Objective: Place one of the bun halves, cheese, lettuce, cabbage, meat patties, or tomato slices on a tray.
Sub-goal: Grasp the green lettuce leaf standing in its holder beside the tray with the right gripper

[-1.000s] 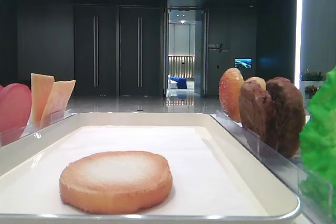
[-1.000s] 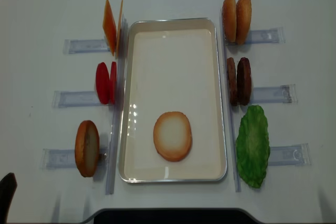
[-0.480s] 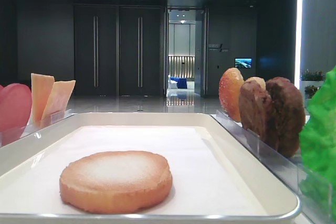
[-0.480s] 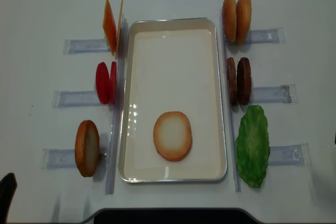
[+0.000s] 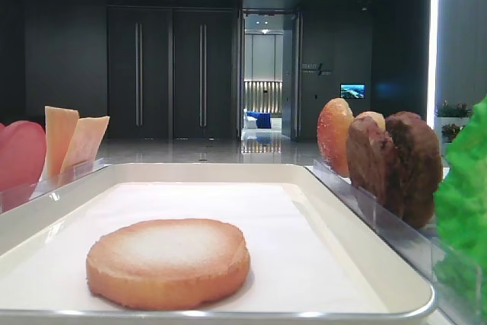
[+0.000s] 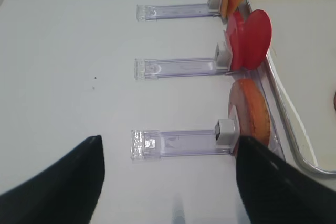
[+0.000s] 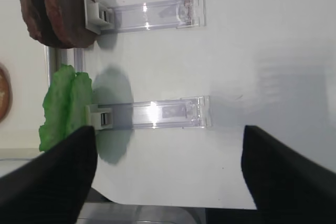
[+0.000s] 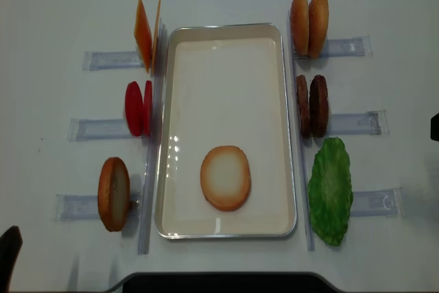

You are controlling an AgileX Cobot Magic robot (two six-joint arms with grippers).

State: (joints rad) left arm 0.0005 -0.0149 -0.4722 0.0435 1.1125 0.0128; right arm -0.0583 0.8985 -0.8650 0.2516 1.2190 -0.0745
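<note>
A golden-brown bun half (image 8: pixel 226 178) with a paler face lies on the cream-white tray (image 8: pixel 226 32). The lettuce (image 8: pixel 330 190) is bright green, the tomato slices (image 8: pixel 138 108) red.

One tray (image 8: pixel 291 135). Bun halves: four, one flat on tray (image 8: pixel 225 177), one upright at left holder (image 8: pixel 113 193), two upright at far right holder (image 8: pixel 308 25). Cheese slices: two (image 8: pixel 146 35). Tomato slices: two (image 8: pixel 137 108). Meat patties: two (image 8: pixel 312 106). Lettuce: two leaves pressed together per right wrist view (image 8: pixel 330 190). Clear plastic holders: six, three each side (image 8: pixel 103 128).
</note>
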